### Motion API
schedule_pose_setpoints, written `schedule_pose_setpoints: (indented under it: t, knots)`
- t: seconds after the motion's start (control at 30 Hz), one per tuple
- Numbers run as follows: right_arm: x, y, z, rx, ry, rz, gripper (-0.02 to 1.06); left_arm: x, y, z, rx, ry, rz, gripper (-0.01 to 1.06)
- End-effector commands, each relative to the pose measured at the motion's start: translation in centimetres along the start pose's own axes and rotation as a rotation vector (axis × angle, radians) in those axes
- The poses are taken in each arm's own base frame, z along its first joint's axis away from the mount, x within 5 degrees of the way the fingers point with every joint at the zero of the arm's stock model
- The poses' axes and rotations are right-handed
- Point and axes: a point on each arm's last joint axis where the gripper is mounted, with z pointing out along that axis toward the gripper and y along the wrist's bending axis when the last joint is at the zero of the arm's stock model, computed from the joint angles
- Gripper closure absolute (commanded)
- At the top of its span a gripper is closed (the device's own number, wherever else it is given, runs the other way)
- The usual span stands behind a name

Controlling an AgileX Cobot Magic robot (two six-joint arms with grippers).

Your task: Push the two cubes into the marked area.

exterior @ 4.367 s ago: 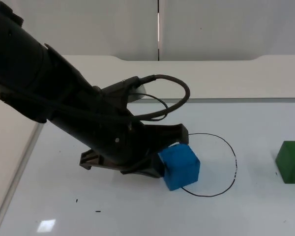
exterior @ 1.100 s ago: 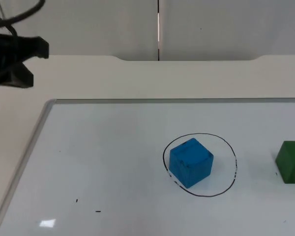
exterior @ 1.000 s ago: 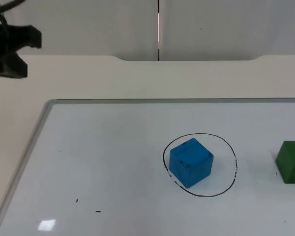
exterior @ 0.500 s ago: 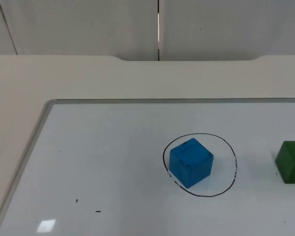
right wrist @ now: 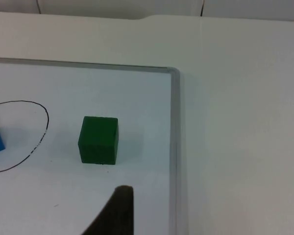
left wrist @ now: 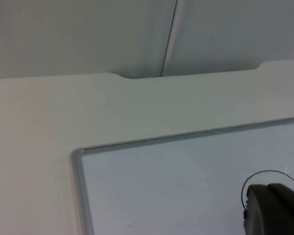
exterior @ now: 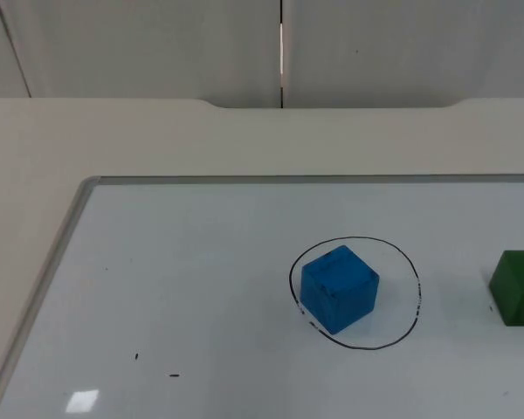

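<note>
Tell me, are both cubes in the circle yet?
Halfway. The blue cube sits inside the black hand-drawn circle on the white board, so that part looks done. No gripper is touching anything right now. The green cube rests outside the circle, near the board's edge on the right arm's side. It is what is left to push in.
</note>
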Motion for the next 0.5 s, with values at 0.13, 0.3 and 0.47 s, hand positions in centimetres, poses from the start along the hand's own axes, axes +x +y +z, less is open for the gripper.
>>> schedule_pose_setpoints:
  t: [0.13, 0.3, 0.47]
  knots:
    - [0.0, 0.0, 0.0, 0.005, -0.009, 0.002, -0.01, 2.6, -0.9, -3.6, 0.019, -0.067, 0.001, 1.05]
    - [0.0, 0.0, 0.0, 0.005, -0.009, 0.002, -0.01, 4.7, -1.3, -7.2, -0.018, -0.106, 0.064, 1.05]
    - [0.0, 0.0, 0.0, 0.005, -0.009, 0.002, -0.01, 6.8, -0.9, -9.5, -0.109, -0.110, 0.082, 1.05]
